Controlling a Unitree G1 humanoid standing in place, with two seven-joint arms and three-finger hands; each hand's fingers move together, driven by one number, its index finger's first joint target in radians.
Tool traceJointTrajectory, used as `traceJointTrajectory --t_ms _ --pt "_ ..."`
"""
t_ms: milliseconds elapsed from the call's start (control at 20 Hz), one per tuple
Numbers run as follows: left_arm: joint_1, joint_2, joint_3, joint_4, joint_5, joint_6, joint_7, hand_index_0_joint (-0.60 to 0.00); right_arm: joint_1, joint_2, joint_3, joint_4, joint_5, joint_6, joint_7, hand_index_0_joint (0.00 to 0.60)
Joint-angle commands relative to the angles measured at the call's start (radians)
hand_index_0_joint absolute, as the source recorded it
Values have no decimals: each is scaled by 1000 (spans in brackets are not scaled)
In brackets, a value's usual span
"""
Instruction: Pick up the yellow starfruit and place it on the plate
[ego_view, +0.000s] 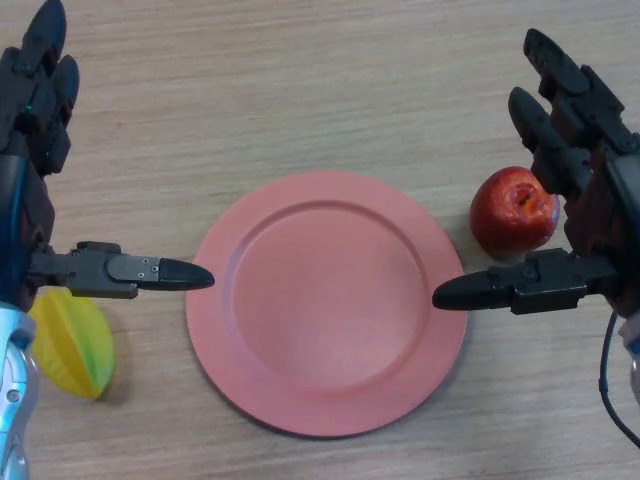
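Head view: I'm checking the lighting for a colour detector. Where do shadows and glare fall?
Head view: soft, even light; the plate casts a thin shadow along its lower rim, the starfruit a small one at its lower right, the apple shows a faint highlight, and the wooden table has no harsh glare.

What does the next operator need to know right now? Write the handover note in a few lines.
Left hand: open, fingers straight, holding nothing, at the table's left edge above the starfruit.
Right hand: open, empty, at the right side next to the red apple.
Yellow starfruit: lying on the table at lower left, beside the pink plate and partly under the left arm; not grasped.
Plate: centre of the table, nothing on it.
Done: nothing yet.
Left: grasp the starfruit, probably with the left hand since it is nearest, lift it and set it on the plate.
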Motion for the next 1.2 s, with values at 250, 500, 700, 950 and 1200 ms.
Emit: traceJointTrajectory --t_ms 250,500,700,950,1200 --pt "-20 27 43 -60 27 -91 16 0 -31 -19 -47 -55 36 -125 -31 0" --pt "16 27 74 -119 6 -59 -11 0 -44 -20 -39 -37 12 -110 -22 0" --pt "88 36 162 -165 88 -46 -90 0 -70 -15 -27 -2 0 -108 -14 0" --pt "183 39 316 -94 133 -130 -268 0 -95 -7 -16 39 1 -116 -19 0" --pt "229 43 407 124 220 -354 -291 0 -105 -6 -16 48 4 -123 -33 0"
